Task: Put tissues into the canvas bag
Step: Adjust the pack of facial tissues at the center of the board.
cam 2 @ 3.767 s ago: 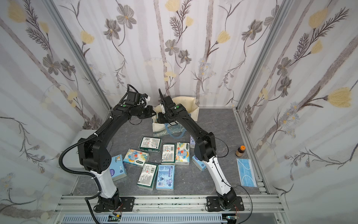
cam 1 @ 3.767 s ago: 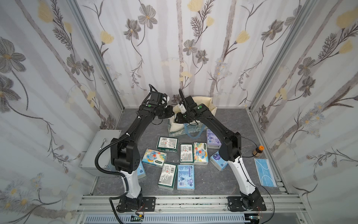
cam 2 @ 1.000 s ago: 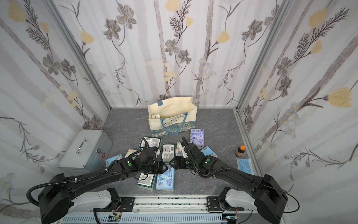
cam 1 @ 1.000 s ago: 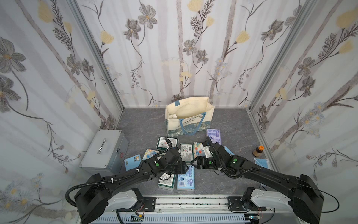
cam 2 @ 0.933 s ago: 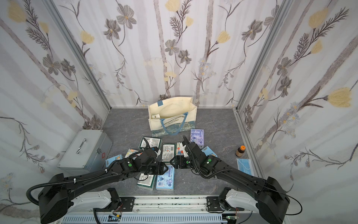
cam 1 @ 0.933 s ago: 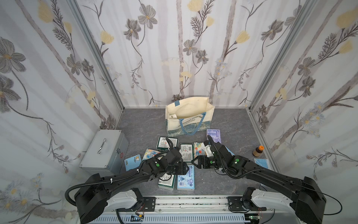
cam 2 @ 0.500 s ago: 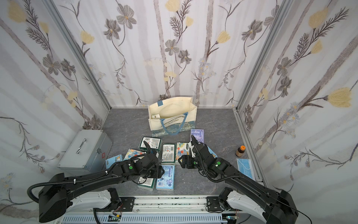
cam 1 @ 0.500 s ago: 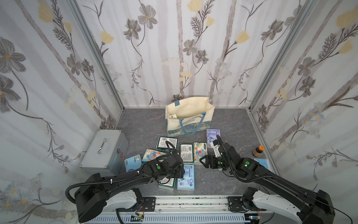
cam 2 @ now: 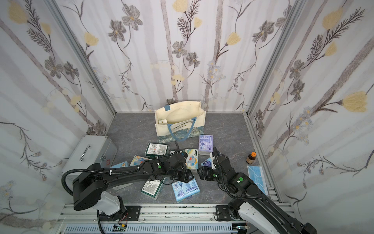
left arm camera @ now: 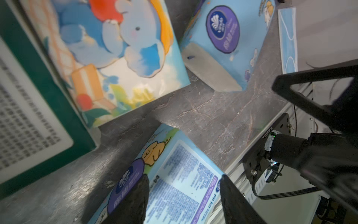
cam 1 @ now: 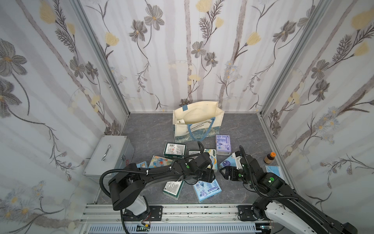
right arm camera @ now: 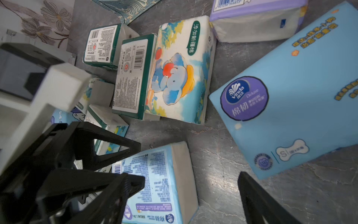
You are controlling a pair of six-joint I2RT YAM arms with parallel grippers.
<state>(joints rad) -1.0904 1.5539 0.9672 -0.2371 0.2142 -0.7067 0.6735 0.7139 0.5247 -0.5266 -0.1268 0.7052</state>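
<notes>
Hovering near the front edge of the desk [cam 1: 150, 129], the left gripper [cam 1: 209, 177] spreads its jaws over a light blue tissue pack [cam 1: 207, 189]. Right gripper [cam 1: 225, 172] gapes empty alongside; canvas bag [cam 1: 195, 129] stands at the back edge.

Left arm [cam 1: 155, 173] and right arm [cam 1: 280, 188]: black links, white base segments, green dot markings. Ribbed black cables [cam 1: 102, 179] alongside; white ties on left.

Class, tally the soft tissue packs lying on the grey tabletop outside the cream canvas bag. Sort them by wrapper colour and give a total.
Dark green packs with white barcode labels: 3
White packs with a blue elephant cartoon: 2
Light blue packs: 3
Lavender pack: 1
Total: 9
</notes>
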